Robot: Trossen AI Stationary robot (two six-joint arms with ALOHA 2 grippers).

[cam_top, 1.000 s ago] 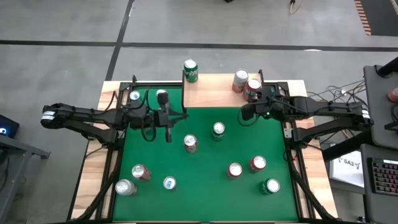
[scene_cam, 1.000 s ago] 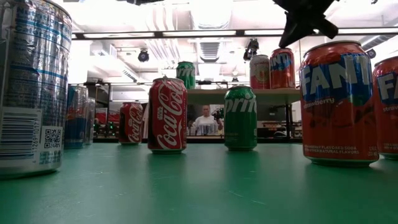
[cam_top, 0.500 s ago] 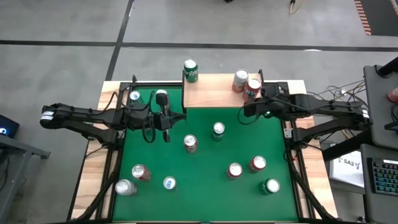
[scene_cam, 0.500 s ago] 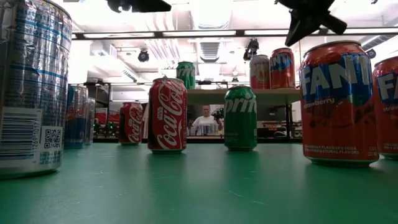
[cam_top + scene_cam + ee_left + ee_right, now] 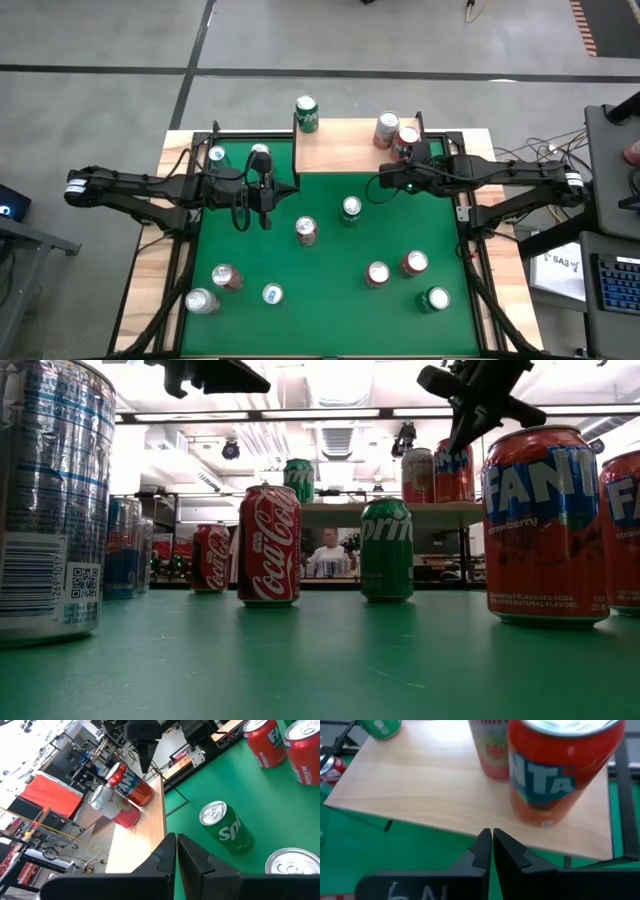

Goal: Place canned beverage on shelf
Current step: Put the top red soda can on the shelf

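I'm holding my right gripper point(image 5: 385, 187) pinched together, empty, just off the shelf point(image 5: 345, 148) edge. The shelf is running lengthwise across the far side, carrying three upright cans. My left gripper point(image 5: 265, 205) is closed too, over the felt.

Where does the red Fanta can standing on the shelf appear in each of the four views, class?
High view: red Fanta can at the shelf's right end.
Low view: upper right, on the board, partly behind an end effector.
Left wrist view: upper left, on the board.
Right wrist view: large, upper right.
Shared landmark: the pale can right beside it.
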